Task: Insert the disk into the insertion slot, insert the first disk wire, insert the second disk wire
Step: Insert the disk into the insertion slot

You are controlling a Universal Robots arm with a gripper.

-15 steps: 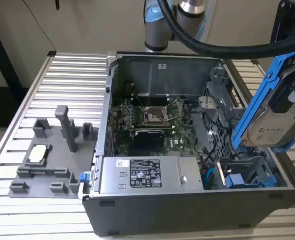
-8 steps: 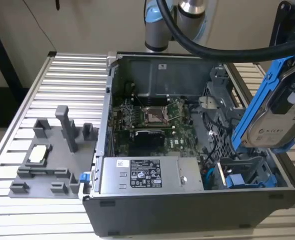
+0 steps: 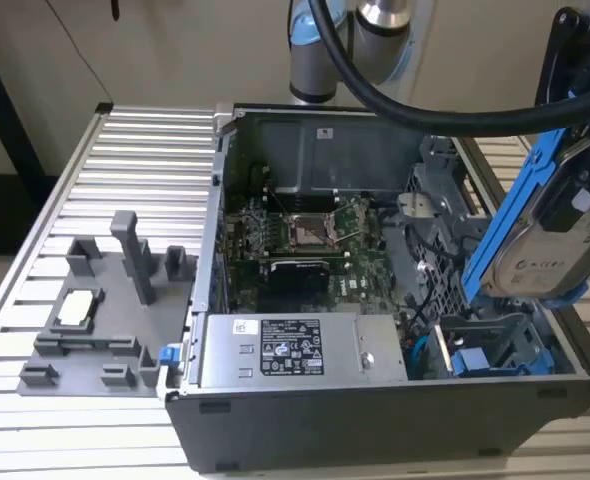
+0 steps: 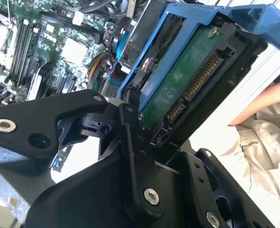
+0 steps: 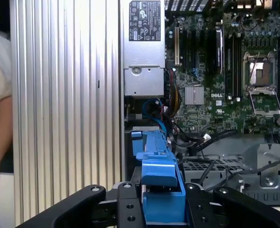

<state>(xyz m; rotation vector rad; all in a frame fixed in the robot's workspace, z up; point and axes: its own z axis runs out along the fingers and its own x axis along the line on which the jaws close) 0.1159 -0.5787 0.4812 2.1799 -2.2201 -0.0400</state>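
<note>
End effector point(image 5: 161, 209) clamps the disk point(image 3: 553, 235), held tilted above the open computer case point(image 3: 305, 410) at the exterior view's right. Below, the insertion slot point(image 3: 490, 330) is open and empty, with black cables point(image 3: 425, 288) just beside.

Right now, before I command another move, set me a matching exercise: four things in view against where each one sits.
Things:
1. disk
2. power supply
3. grey fixture
4. motherboard

Places:
A. on the slatted table, outside the case
B. held tilted in the jaws, above the case
C. flat on the case floor
D. along the case's near wall in the exterior view, label up

Pairs: 1-B, 2-D, 3-A, 4-C
</note>
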